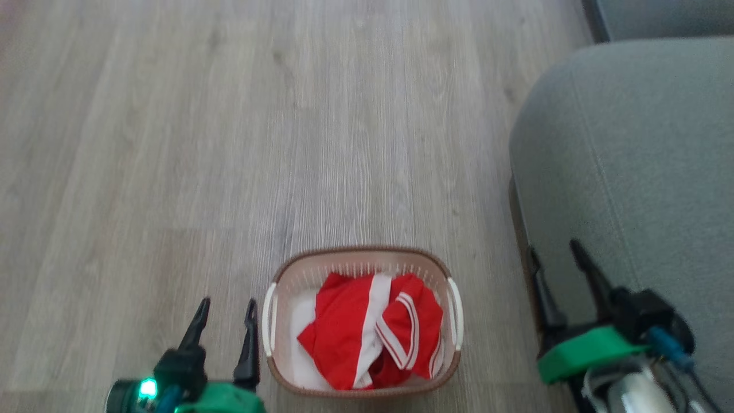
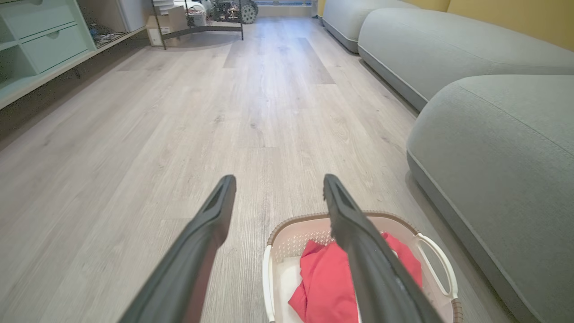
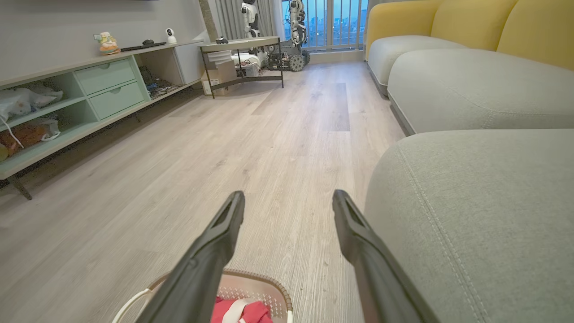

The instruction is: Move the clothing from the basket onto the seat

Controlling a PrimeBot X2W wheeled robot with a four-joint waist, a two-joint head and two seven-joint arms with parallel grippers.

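Observation:
The clothing point(image 1: 367, 332), red with white panels and stripe trim, lies bunched in the basket point(image 1: 361, 255), a small white one with a brown rim, standing on the wood floor. The grey-green seat point(image 1: 631, 149) rises to the basket's right. My left gripper point(image 1: 226, 315) hangs open just left of the basket, nothing between its fingers. My right gripper point(image 1: 556, 258) is open over the seat's near edge, to the basket's right. The left wrist view shows the clothing point(image 2: 327, 287) in the basket point(image 2: 291, 224) under my right-hand finger. The right wrist view catches the basket point(image 3: 264, 280) at the bottom beside the seat point(image 3: 471, 215).
Pale wood floor point(image 1: 229, 143) stretches ahead. More grey sofa cushions point(image 3: 471, 85) with yellow backs line the right. A low green cabinet point(image 3: 89, 89) runs along the left wall, and a side table point(image 3: 242, 49) with a wheeled robot point(image 3: 291, 45) stands at the far end.

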